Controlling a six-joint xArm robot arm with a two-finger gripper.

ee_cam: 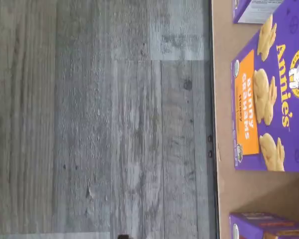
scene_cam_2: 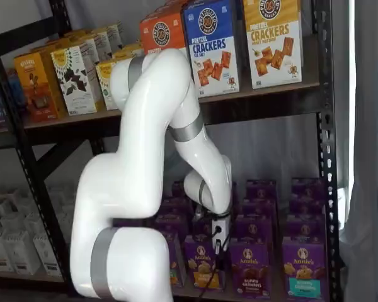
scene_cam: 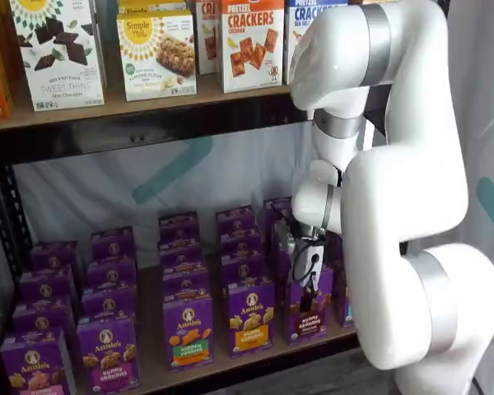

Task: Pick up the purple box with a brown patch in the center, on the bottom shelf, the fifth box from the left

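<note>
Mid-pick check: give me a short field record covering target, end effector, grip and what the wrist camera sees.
target: small purple carton with dark brown crackers, front row
shelf: tan wooden bottom shelf
end effector: low, in front of the target's upper part
grip: cannot tell; nothing seen held
wrist view: purple carton with orange band, not the target; grey plank floor

Tight row, open front

The purple box [scene_cam: 306, 306] stands on the bottom shelf [scene_cam: 255, 360] with a yellow-banded carton [scene_cam: 249, 316] just beside it and more cartons close behind; only its front faces free room, where the end effector [scene_cam: 307, 284] hangs.
</note>
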